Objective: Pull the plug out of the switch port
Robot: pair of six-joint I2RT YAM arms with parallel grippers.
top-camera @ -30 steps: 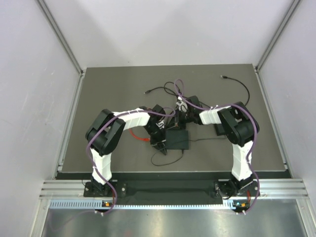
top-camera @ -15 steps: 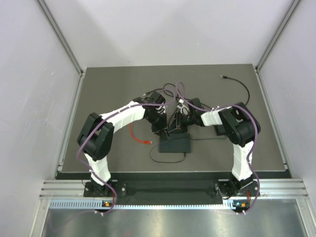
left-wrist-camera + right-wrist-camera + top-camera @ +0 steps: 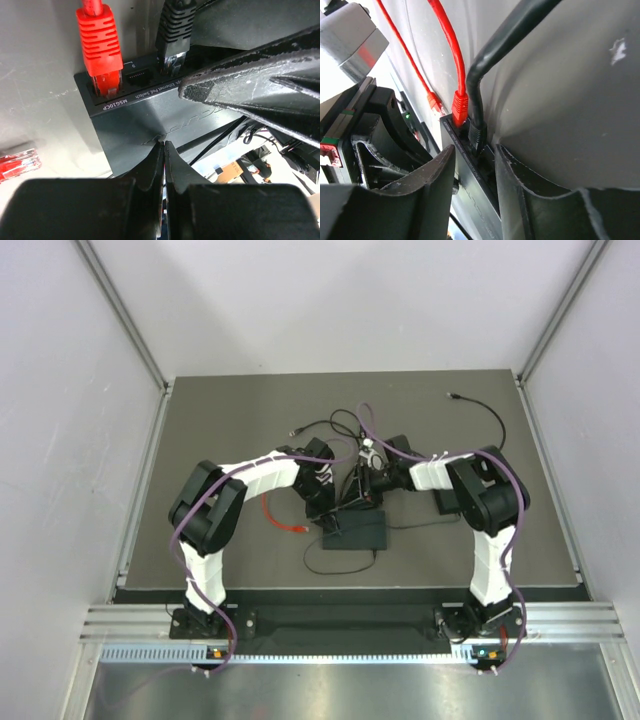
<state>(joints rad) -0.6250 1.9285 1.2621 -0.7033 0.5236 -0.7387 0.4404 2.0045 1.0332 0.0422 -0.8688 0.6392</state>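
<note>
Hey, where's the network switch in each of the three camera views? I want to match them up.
Top external: the switch is the dark box at the table's centre, between the two arms.
Left wrist: the switch fills the middle, port edge at the top.
Right wrist: the switch sits lower centre, between the gripper fingers.
Shared landmark: the red plug beside the black plug; the top view shows red and black cables.

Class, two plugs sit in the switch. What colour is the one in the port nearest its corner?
The plug is red; left wrist view shows it best.
</note>
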